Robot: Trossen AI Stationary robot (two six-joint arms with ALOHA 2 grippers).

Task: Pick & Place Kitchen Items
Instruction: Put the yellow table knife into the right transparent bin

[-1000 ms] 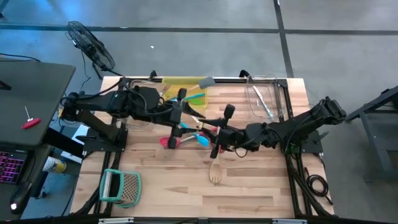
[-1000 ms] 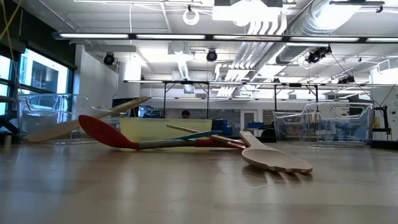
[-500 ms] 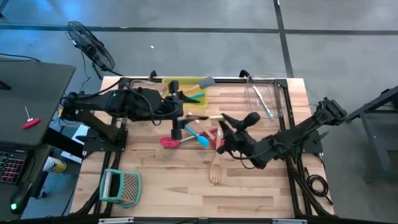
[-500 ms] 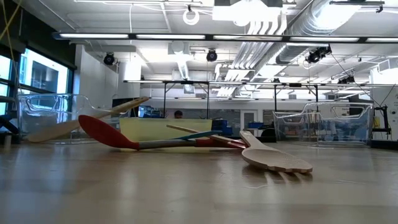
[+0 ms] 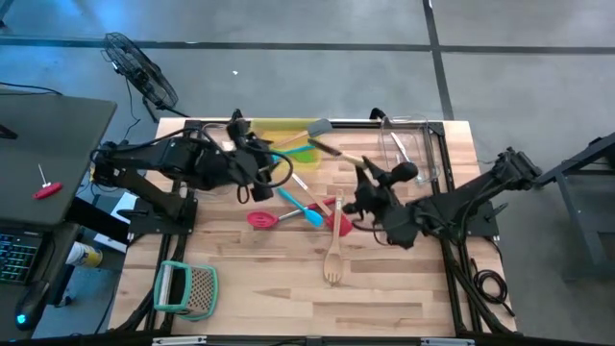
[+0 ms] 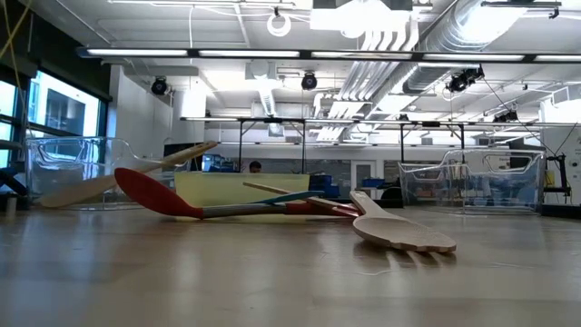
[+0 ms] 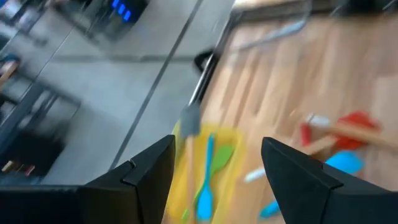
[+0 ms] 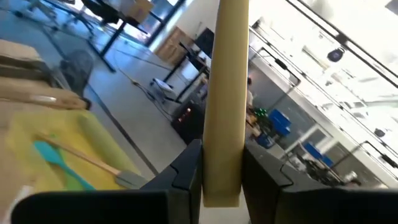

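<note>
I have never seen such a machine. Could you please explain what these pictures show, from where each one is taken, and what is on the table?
Two dark robot arms work at a wooden table. One picture looks straight down, one looks level across the tabletop, and two come from cameras on the wrists. The right gripper is shut on a pale wooden handle, held up in the air. The left gripper is open and empty above a yellow tray with blue and green spatulas. On the table lie a red spoon, a blue spatula and a wooden fork.
</note>
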